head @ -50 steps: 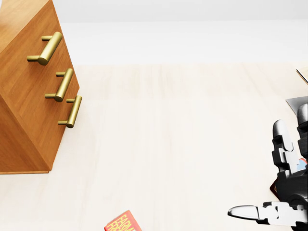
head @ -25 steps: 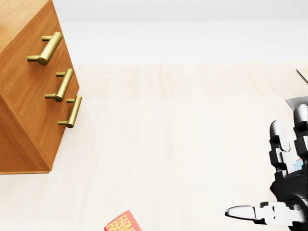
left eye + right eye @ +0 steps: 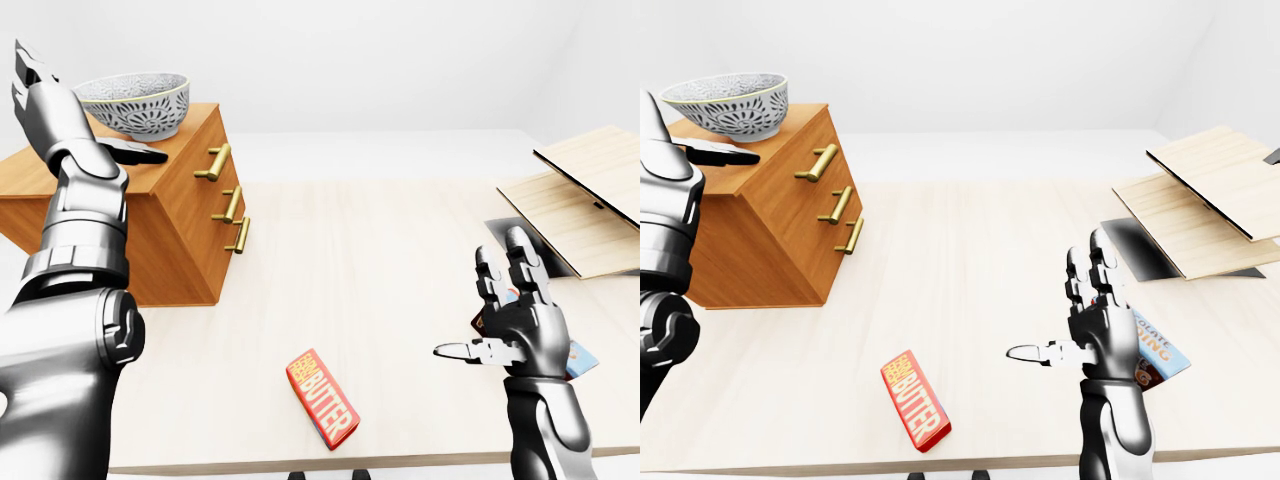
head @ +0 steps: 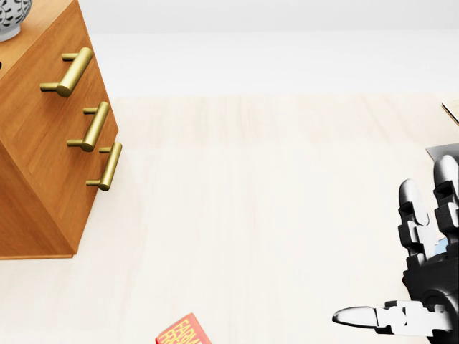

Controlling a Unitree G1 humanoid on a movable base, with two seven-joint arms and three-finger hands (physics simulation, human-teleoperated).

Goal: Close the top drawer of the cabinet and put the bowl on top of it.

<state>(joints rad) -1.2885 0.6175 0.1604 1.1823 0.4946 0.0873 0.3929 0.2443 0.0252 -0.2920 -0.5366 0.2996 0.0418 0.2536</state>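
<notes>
Pale wood desk [image 3: 380, 260] carries a brown cabinet [image 3: 185, 240] at the left-eye view's left, its three drawers shut flush. On the cabinet's top stands the patterned bowl [image 3: 135, 100]. Just beside the bowl, the left hand [image 3: 60, 120] is open, thumb stretched out. The right hand [image 3: 515, 320] hovers with its fingers spread, near a red butter box [image 3: 322, 397].

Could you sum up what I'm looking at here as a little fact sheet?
Bowl: patterned, upright on top of the cabinet
Top drawer: looks shut, flush with the two below
Left hand: raised beside the bowl, fingers open
Right hand: over the table, fingers spread, holding nothing
Also on table: red butter box, lying flat
</notes>
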